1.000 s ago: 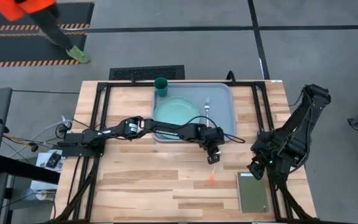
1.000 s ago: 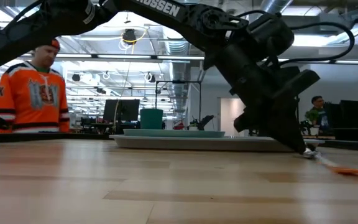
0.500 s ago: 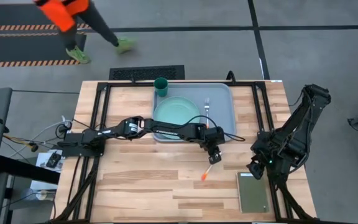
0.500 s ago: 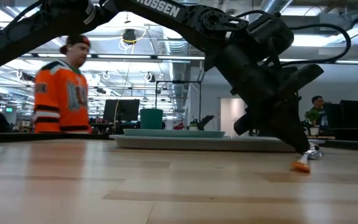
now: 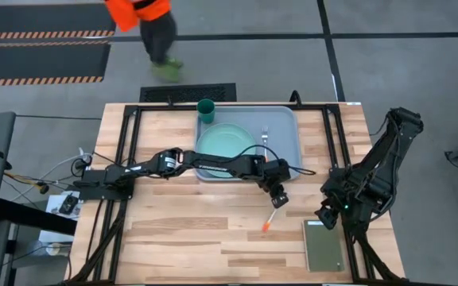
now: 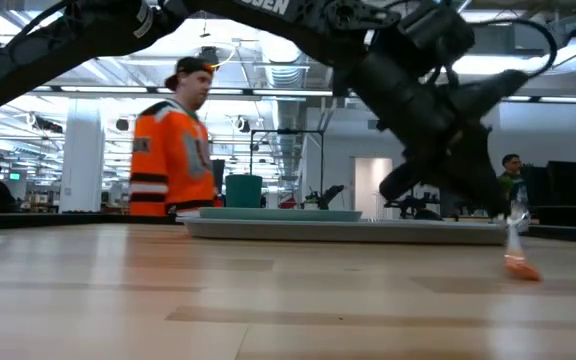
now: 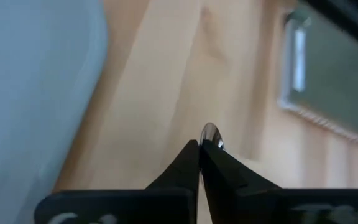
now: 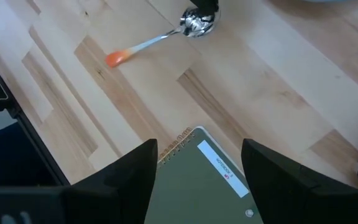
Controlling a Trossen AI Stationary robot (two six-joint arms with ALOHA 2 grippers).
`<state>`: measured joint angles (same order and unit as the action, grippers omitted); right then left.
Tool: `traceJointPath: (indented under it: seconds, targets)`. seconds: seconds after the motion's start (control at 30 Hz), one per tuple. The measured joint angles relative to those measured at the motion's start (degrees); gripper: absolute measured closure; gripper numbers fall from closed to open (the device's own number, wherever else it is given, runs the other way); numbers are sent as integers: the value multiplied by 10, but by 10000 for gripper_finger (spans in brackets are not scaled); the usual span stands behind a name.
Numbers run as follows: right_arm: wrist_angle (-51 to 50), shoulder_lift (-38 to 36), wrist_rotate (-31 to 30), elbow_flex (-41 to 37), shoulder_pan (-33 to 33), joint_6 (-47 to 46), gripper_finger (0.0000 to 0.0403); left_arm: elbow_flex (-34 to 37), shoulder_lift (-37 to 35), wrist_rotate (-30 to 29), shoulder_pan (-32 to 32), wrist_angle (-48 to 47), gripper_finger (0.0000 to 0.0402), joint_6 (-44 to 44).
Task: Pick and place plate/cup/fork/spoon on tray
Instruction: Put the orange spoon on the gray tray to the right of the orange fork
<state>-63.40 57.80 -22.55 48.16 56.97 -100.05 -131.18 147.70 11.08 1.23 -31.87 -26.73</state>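
Wood-slat worktop (image 5: 181, 230) on a black frame, grey floor around it, a person in an orange jersey (image 6: 171, 155) walking past behind. Tray (image 5: 286, 139) sits at the far middle, already carrying the plate (image 5: 225, 143) and the fork (image 5: 265, 133); the cup (image 5: 206, 109) stands at the tray's far left corner.

Left end effector (image 5: 277, 199) reaches out just in front of the tray, fingers pinched together on the bowl end of the spoon (image 5: 270, 220). Spoon hangs tilted, orange handle tip down at or just off the wood, can't tell which.

Right end effector (image 8: 197, 180) is parked at the right edge, fingers apart, above a dark green notebook (image 5: 324, 245).

Spoon looks light, stiff, smooth metal, so likely slippery and prone to swivel in a bowl-end pinch. A hold nearer the neck or on the handle would probably be steadier for the carry to the tray.
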Motion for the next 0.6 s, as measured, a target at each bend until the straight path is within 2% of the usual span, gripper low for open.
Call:
traceJointPath:
  seconds: [0.13,0.4,0.6]
  targets:
    - [8,0,0,0,0,0,143,-38,-3,9,3,-35,401,-6]
    - [10,0,0,0,0,9,143,-30,-64,-9,0,-109,401,1]
    - [11,0,0,0,0,9,143,-30,-102,-33,-7,-107,401,-8]
